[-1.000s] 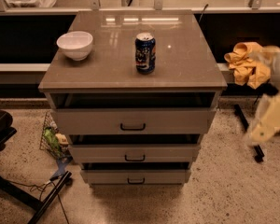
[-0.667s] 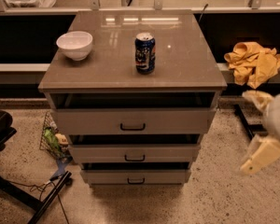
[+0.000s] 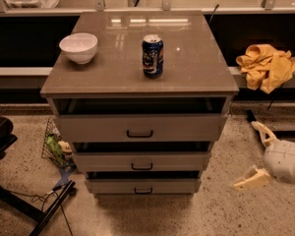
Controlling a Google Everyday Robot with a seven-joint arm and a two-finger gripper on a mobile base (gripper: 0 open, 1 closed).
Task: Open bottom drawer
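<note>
- Tool [image 3: 244, 155]: off past the right edge of the tabletop [image 3: 196, 77], below its front-right corner, low over the floor. Its two fingers are spread wide and hold nothing.
- Change: a second ago the tool hung higher, about level with the top drawer [image 3: 140, 128]. It has since dropped to about the height of the two lower drawers, with the fingers turned toward the cabinet.
- Bottom drawer [image 3: 142, 185]: lowest of three under the front edge. Its handle [image 3: 143, 191] is untouched and its position is unchanged.
- Meaning: judged an approach step. The height is nearly set, the reach in to the handle is not yet made, and the pull has not begun.
- Bowl [image 3: 78, 47]: near the left edge, unmoved.
- Can [image 3: 152, 56]: upright, mid-tabletop toward the front edge, unmoved.
- Cloth [image 3: 268, 65]: beyond the right edge, well apart from the tool.
</note>
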